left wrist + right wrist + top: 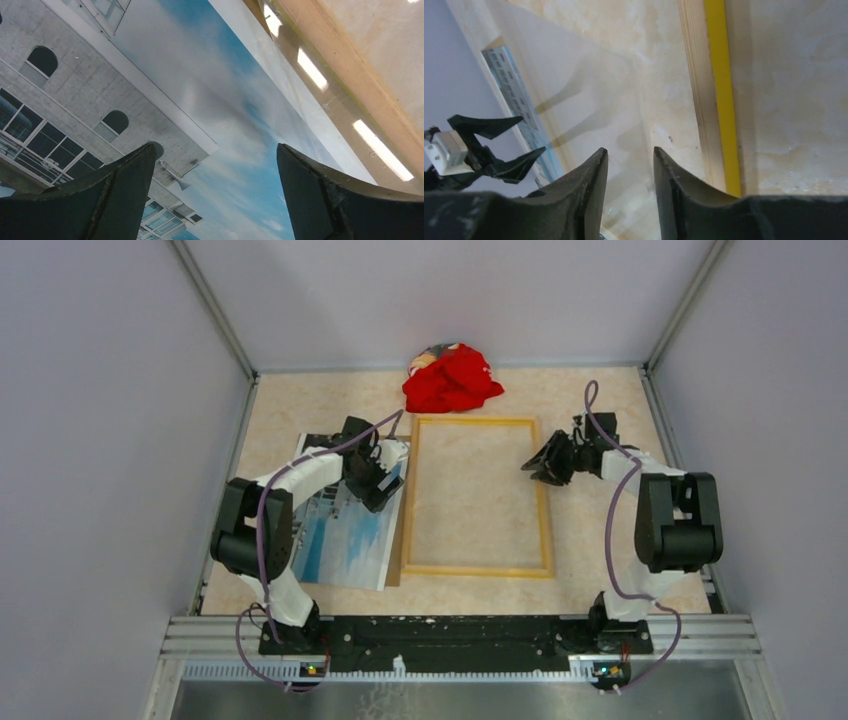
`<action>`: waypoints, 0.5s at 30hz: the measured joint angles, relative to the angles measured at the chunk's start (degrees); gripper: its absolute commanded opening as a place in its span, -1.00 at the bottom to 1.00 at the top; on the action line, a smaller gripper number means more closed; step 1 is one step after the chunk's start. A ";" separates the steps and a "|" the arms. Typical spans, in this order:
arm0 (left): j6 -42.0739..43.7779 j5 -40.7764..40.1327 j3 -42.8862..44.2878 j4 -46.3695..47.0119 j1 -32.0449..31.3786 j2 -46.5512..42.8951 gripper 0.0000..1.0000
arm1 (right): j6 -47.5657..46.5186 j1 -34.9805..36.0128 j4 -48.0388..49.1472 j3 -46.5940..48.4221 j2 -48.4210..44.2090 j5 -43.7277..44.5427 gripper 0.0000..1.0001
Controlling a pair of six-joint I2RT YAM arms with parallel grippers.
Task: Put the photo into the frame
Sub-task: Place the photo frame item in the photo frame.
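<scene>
The photo [345, 530] lies picture-up on the left of the desk [600, 400], just beside the frame [478, 569], which lies flat mid-desk. The photo looks light, floppy and glossy, so I'd pinch an edge. The left claw [215, 150] hangs spread wide above it. The right claw [630, 152], slightly parted, grips nothing. There are grey walls [100, 390] around and a red cloth [452, 380] behind.

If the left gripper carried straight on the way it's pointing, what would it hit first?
The photo. The left gripper, jaws open, points at its sky area with nothing in between, though the wrist view doesn't show how near it is.
</scene>
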 measured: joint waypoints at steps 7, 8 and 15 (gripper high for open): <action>0.04 -0.28 -0.68 0.90 -0.07 0.00 0.91 | -0.42 0.00 -0.44 -0.20 0.15 2.56 0.65; 0.04 -0.28 -0.83 0.92 -0.09 0.00 0.91 | -0.37 0.00 -0.70 -0.24 -0.07 2.71 0.68; 0.04 -0.31 -1.77 1.18 -0.24 0.00 0.91 | -0.92 1.46 -6.97 -4.17 -8.98 8.72 0.76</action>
